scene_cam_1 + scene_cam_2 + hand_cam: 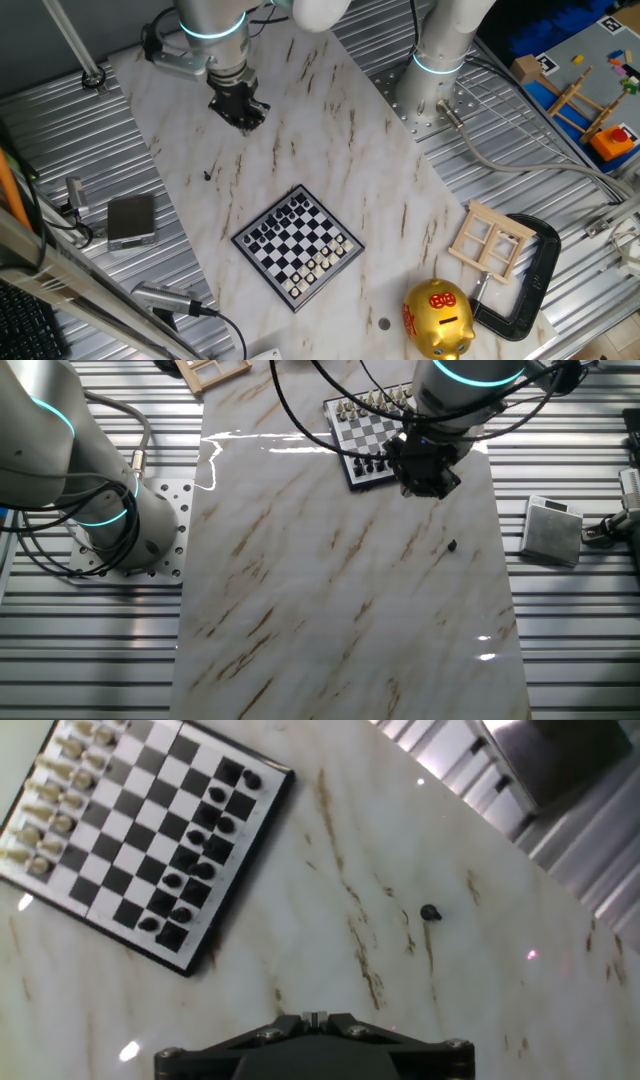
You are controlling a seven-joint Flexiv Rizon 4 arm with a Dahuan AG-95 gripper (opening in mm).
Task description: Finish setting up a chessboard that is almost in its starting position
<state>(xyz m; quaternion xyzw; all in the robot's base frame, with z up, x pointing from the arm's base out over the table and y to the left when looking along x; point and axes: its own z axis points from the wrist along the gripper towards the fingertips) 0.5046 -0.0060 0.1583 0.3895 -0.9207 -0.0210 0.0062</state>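
The chessboard (297, 247) lies on the marble table with white pieces along one side and black pieces along the other. It also shows in the other fixed view (366, 432) and in the hand view (110, 825). One small black piece (208, 175) lies alone on the marble off the board; it shows in the other fixed view (452, 545) and the hand view (430, 912). My gripper (240, 112) hangs above the table, away from both the board and the loose piece. Its jaws stand together in the hand view (315, 1017), with nothing seen between them.
A pale wooden window-like frame (490, 240), a black clamp (535, 275) and a golden piggy bank (437, 318) sit beside the board. A grey box (131, 220) lies off the marble. A second arm's base (435, 85) stands at the marble's edge.
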